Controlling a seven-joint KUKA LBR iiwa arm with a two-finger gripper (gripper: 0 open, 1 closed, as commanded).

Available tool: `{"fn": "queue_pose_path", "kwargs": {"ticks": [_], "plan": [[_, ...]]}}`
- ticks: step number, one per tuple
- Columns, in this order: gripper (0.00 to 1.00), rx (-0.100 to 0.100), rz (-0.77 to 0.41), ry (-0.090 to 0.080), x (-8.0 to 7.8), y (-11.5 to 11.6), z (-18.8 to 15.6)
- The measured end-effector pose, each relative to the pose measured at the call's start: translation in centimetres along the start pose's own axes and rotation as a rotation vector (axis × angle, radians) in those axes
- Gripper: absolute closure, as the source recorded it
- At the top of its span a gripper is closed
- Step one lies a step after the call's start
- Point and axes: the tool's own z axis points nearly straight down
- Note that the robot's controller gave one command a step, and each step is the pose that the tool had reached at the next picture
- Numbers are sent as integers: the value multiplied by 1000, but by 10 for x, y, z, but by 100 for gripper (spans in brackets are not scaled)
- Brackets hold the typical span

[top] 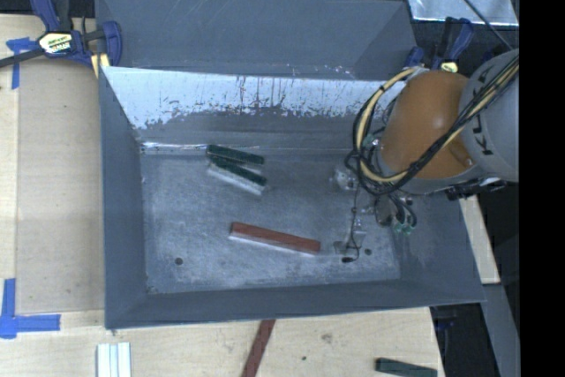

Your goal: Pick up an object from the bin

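Observation:
A flat reddish-brown bar (274, 238) lies on the bin floor near the front, angled slightly down to the right. A dark green brush-like thing (236, 162) with a pale underside lies near the back wall, left of centre. My gripper (351, 252) reaches down to the floor at the right side of the bin, its tips just right of the brown bar's right end. Nothing shows between its fingers.
The arm with its orange cover and yellow and black cables hangs over the bin's right side. The bin's sloping walls rise on all sides of the floor. A small dark speck lies at the front left of the floor.

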Motion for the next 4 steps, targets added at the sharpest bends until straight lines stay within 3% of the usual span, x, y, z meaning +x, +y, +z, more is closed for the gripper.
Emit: {"fn": "queue_pose_path", "kwargs": {"ticks": [1,2,3,4], "plan": [[100,0,153,-1,19,16,35],[0,0,153,0,19,16,35],[0,0,153,0,19,16,35],[100,-3,-9,-7,20,95,34]]}}
